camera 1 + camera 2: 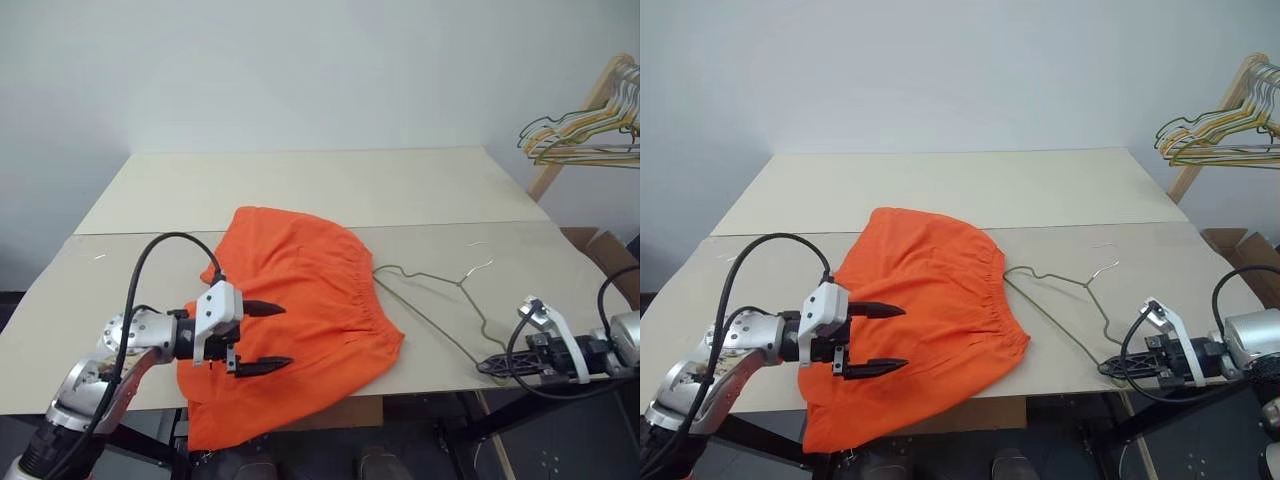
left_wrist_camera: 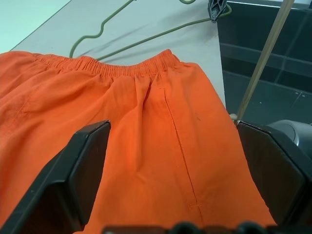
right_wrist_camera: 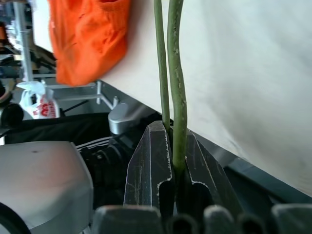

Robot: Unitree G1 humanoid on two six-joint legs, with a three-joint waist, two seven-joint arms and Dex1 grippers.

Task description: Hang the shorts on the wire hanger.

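The bright orange soft fabric shorts (image 1: pixel 290 310) lie flat on the pale beige table (image 1: pixel 300 185), near its front edge. Their long axis runs from the gathered elastic waistband (image 1: pixel 362 285), which faces the robot's right, toward the leg ends on the left; one leg end hangs over the front edge.

The thin grey-green metal wire hanger (image 1: pixel 440 300) lies on the table just to the right of the waistband. Its small hook (image 1: pixel 478 268) points away from the robot and to the right, and its long bottom wire runs diagonally toward the front right corner.

The left gripper (image 1: pixel 262 338) hovers over the shorts with its two black fingers wide apart, holding nothing. The right gripper (image 1: pixel 492 365) is at the table's front edge, its fingers (image 3: pixel 156 161) pressed together on the wire hanger's corner.
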